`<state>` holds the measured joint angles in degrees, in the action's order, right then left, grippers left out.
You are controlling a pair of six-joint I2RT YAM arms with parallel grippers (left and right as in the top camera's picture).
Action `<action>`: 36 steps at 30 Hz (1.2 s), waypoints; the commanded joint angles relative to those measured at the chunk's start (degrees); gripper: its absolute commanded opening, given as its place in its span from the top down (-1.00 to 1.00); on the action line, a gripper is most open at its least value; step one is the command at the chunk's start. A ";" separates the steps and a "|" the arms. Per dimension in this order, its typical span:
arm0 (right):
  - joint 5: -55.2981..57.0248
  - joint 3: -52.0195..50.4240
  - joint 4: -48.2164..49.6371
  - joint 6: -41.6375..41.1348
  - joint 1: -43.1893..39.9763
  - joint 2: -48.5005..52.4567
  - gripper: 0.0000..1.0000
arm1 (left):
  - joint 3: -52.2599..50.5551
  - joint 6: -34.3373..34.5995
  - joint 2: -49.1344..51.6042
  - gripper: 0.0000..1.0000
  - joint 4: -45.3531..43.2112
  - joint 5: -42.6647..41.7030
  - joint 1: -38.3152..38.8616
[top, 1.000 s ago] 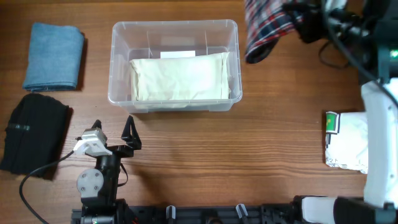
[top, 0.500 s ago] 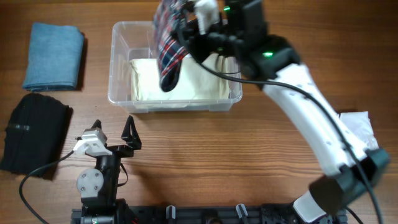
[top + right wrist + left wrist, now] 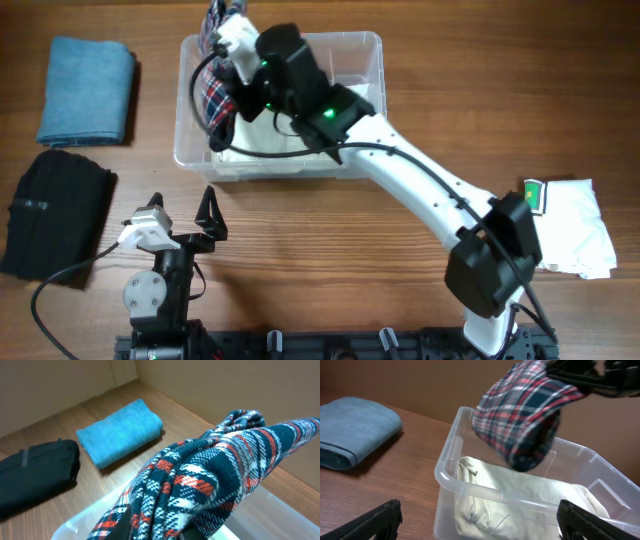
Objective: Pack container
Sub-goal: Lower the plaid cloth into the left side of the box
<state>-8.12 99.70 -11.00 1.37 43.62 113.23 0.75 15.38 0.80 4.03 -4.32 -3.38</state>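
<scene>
Folded blue cloth (image 3: 86,90), folded black garment (image 3: 55,212), crumpled white bundle (image 3: 570,225).

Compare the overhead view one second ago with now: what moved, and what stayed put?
The right gripper, still shut on the plaid cloth, swung left from right of the container to above its left end. The open left gripper, the cream cloth in the container, the blue cloth and the black cloth stayed put.
</scene>
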 commanded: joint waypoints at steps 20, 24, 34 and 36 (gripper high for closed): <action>5.77 0.79 0.57 -9.07 3.30 9.92 -0.33 | -0.44 -0.09 -0.42 -1.00 0.04 0.35 0.28; 5.77 0.79 -1.01 -9.05 3.58 6.95 -0.82 | -0.44 -0.09 -0.42 -1.00 0.04 0.35 0.28; 13.33 0.79 -9.51 -7.08 3.78 -6.36 -0.96 | -0.44 -0.09 -0.42 -1.00 0.04 0.35 0.28; 15.65 0.79 -10.80 -5.64 3.65 -4.52 -0.64 | -0.44 -0.09 -0.42 -0.99 0.04 0.35 0.28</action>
<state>3.38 100.09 -20.99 -5.82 47.22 106.65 0.75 15.38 0.80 4.03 -4.32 -3.38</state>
